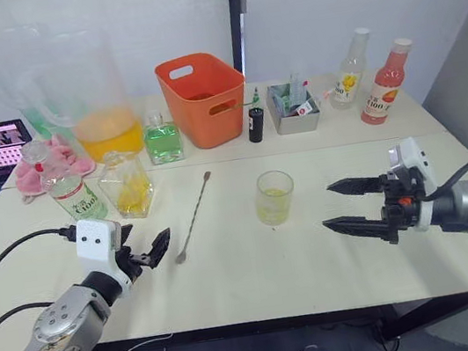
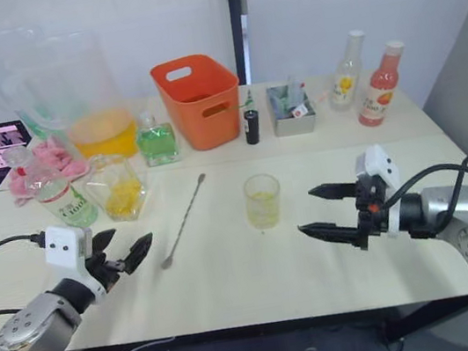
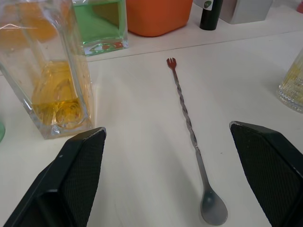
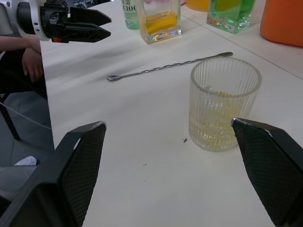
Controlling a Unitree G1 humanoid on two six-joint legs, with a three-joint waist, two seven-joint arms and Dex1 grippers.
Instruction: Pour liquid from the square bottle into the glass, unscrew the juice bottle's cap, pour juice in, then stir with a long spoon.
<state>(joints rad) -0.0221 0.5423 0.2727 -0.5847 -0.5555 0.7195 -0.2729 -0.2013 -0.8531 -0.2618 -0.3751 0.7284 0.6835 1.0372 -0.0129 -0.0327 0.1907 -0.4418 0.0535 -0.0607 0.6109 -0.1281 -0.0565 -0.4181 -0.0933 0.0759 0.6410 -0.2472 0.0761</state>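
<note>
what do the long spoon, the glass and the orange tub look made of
The long spoon: looks like polished metal, silver-grey with a twisted stem and a shiny bowl. The glass: probably clear glass, ribbed walls and a thick base, though clear plastic can't be ruled out. The orange tub: likely matte moulded plastic, with cut-out handles.

My left gripper (image 1: 150, 249) hangs low over the table just beside the bowl end of the long spoon (image 1: 192, 216), fingers parted and pointing toward it. My right gripper (image 1: 352, 204) sits on the far side of that spoon, beyond the glass (image 1: 274, 197), forearm level, its two black fingers spread wide, one above the other, aimed back at the glass.
</note>
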